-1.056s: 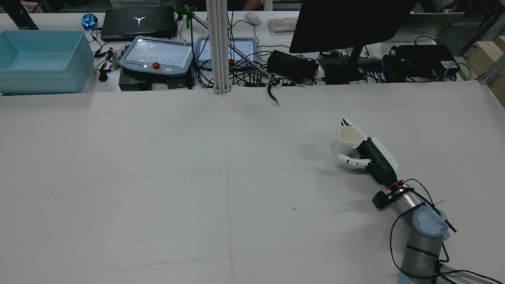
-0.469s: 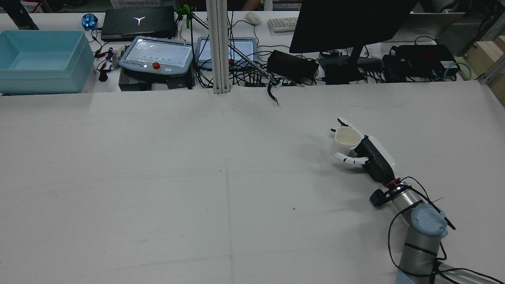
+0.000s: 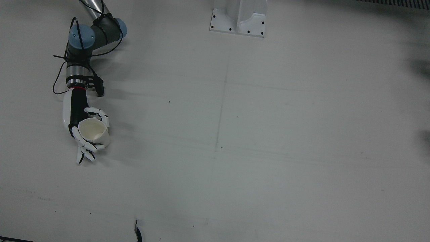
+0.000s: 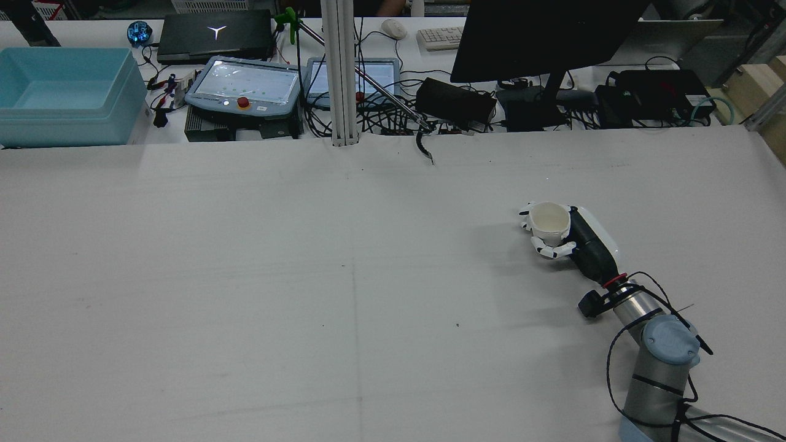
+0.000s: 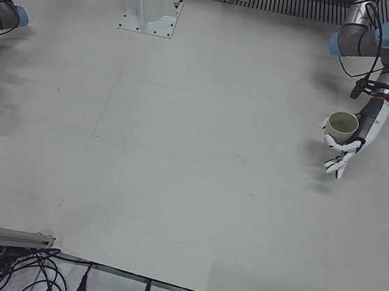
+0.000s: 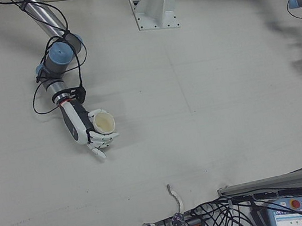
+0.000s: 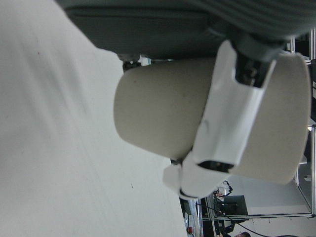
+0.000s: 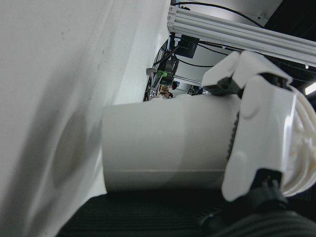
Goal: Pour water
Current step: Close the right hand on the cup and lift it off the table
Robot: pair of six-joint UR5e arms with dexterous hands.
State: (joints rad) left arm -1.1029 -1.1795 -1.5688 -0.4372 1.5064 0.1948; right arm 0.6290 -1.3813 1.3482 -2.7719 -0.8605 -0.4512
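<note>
My right hand (image 3: 78, 125) is shut on a white cup (image 3: 93, 130) and holds it upright with the mouth up, just over the table at my right side. The cup also shows in the rear view (image 4: 549, 220), the right-front view (image 6: 104, 122) and the right hand view (image 8: 163, 148), where fingers (image 8: 256, 133) wrap it. My left hand (image 5: 352, 141) is shut on a beige cup (image 5: 341, 124), held upright above the table on my left side. In the left hand view a finger (image 7: 227, 123) crosses that cup (image 7: 158, 108). The white cup looks empty inside.
A white pedestal base (image 3: 238, 18) stands at the table's robot side. A short black cable end (image 4: 424, 147) lies on the far edge. Beyond it are a blue bin (image 4: 61, 92), teach pendants (image 4: 245, 86) and a monitor (image 4: 540, 37).
In the rear view my right hand's fingers, spread beside the white cup before, have closed around it. Hand and cup have shifted slightly to the right.
</note>
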